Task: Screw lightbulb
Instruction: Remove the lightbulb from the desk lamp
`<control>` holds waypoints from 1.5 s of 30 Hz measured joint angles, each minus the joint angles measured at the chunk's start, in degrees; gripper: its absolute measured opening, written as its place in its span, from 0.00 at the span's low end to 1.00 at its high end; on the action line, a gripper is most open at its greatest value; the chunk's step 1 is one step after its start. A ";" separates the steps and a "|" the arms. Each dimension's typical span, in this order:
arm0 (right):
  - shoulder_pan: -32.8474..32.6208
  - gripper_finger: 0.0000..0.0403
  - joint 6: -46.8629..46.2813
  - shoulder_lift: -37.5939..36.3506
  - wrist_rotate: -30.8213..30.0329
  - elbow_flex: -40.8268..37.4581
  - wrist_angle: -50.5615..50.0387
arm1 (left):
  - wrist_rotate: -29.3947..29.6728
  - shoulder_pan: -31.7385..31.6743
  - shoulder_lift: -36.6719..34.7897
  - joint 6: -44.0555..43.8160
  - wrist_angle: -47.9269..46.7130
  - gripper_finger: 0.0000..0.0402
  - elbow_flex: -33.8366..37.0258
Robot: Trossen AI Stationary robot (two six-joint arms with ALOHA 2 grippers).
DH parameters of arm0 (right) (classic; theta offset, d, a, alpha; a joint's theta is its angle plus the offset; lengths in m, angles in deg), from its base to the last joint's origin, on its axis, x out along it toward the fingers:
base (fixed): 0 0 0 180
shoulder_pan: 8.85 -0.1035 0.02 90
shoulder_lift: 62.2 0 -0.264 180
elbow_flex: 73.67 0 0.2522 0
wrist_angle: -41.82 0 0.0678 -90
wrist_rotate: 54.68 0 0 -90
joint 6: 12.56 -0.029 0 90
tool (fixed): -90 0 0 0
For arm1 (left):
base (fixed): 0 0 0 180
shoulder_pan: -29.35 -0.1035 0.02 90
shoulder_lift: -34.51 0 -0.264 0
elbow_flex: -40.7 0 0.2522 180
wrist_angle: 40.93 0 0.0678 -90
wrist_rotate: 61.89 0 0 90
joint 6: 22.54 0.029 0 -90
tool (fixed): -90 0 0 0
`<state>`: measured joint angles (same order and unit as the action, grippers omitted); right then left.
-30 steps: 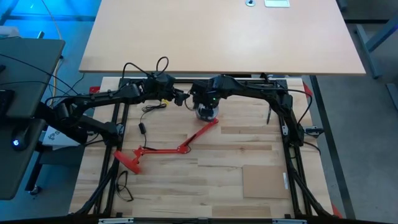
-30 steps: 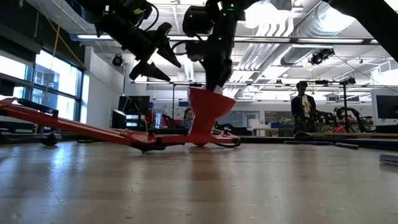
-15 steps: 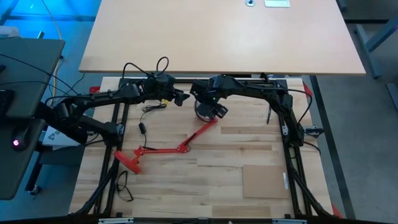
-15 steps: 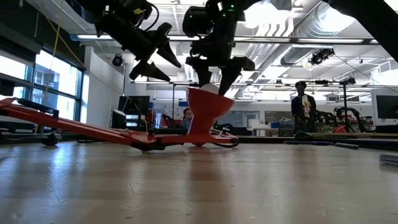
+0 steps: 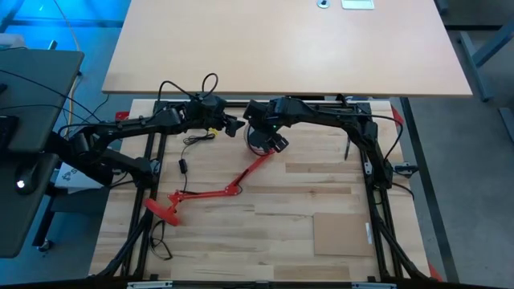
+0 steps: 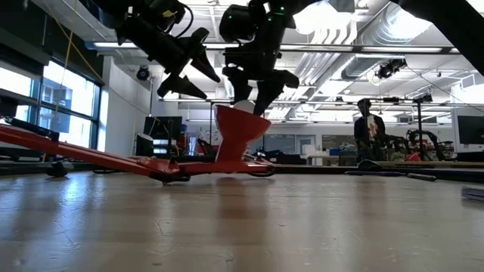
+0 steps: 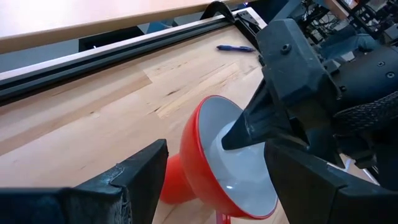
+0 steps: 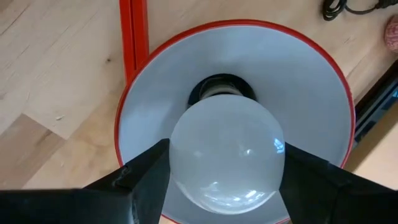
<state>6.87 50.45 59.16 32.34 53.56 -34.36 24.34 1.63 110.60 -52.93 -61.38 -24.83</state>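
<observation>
Inside the red lamp shade (image 8: 233,74), the lightbulb (image 8: 227,155) sits with its neck in the dark socket, between the 2 spread fingers of the right gripper (image 5: 265,138); whether they touch the glass cannot be told. The shade rests near the table's (image 5: 321,201) far edge, with bare wood toward the near side. The left gripper (image 5: 235,126) hovers just beside the shade, fingers apart. No writing is readable.

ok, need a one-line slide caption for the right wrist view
Right gripper open around the lightbulb seated in the red lamp shade on the wooden table.
</observation>
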 joint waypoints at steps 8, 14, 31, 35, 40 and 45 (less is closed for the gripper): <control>0.00 0.62 0.01 0.00 0.02 0.00 0.37 | 0.13 0.00 0.00 0.02 0.03 0.65 0.00; 0.02 0.62 0.00 0.00 -0.03 0.00 1.57 | 0.03 0.00 -0.02 0.04 0.03 0.65 0.00; -0.02 0.62 -1.04 0.00 0.44 0.02 0.88 | -0.13 0.00 -0.02 0.04 0.04 0.65 0.00; -0.02 0.62 2.73 0.00 0.41 0.02 0.45 | -0.13 0.00 -0.01 0.04 0.03 0.65 0.00; -0.05 0.63 5.36 0.00 0.46 0.02 -1.27 | -0.13 0.00 -0.01 0.06 0.04 0.65 0.00; -0.07 0.75 6.32 0.00 -0.31 0.02 -1.27 | -0.11 0.00 -0.01 0.17 0.05 0.65 0.00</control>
<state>6.81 56.77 59.16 32.02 53.58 -35.63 24.23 1.63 110.59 -52.76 -61.33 -24.83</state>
